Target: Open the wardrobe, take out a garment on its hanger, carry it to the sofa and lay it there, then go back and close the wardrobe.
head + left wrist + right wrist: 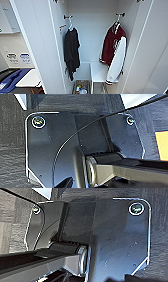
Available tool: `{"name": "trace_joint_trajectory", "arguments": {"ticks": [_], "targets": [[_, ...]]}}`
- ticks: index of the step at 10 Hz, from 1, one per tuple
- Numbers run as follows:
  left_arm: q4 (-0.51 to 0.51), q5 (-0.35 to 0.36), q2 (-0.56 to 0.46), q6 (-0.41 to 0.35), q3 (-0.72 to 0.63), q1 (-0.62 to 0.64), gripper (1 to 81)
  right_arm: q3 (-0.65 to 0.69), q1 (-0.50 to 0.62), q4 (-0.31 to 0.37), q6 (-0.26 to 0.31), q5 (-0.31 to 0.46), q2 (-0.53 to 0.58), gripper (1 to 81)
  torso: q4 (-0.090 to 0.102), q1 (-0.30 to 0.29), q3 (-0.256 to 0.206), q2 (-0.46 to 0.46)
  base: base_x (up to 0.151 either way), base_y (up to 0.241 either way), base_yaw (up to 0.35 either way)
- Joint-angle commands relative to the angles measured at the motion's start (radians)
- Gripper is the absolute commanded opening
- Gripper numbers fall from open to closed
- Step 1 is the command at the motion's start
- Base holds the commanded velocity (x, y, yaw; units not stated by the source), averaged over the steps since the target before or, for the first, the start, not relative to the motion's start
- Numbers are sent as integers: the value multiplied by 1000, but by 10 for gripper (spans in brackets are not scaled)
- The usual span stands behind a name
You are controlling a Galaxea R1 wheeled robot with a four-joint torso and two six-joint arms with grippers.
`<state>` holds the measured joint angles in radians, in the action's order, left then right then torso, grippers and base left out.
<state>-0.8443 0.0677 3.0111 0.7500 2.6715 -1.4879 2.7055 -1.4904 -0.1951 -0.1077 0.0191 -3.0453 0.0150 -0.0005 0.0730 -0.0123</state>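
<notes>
Dark wrist plates hide both grippers, so I cannot tell their state. Ahead, the wardrobe [37, 45] stands open; the garment [113, 50] hangs on its hanger [117, 22] at the interior's right wall. Soft, floppy (probably light): lift by the hanger hook.

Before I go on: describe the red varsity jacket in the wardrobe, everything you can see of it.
The jacket hangs inside the open wardrobe, on the right side, from a white hanger hooked on a short dark peg near the top. Its body is dark red with a white chest emblem; one white sleeve drapes down the front, ending in a striped cuff. The hem is striped too. It looks like soft fabric, hangs slightly slanted, and its sleeve end lies near a white inner shelf.
</notes>
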Motion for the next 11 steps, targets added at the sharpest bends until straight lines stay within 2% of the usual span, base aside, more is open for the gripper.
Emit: {"name": "trace_joint_trajectory", "arguments": {"ticks": [1,2,4,5,7,11], "targets": [[-9,-34,-28,-6,-2,47,811,9,40,7,6,54,4,811,0,1,0,0,0,0,0],[-4,-19,-47,-6,-8,39,811,12,28,2,9,54,11,811,0,1,0,0,0,0,0],[-1,107,-89,-1,-7,14,811,-12,6,-40,11,53,43,811,0,1,0,0,0,0,0],[-1,127,-96,2,-7,11,811,-53,0,-46,11,48,67,811,0,1,0,0,0,0,0],[-4,127,-96,-1,-4,4,811,-139,3,-35,9,48,113,811,0,1,0,0,0,0,0],[-7,129,-102,-3,-4,1,811,-144,0,-32,8,44,112,811,0,1,-1,-1,0,0,0]]}}
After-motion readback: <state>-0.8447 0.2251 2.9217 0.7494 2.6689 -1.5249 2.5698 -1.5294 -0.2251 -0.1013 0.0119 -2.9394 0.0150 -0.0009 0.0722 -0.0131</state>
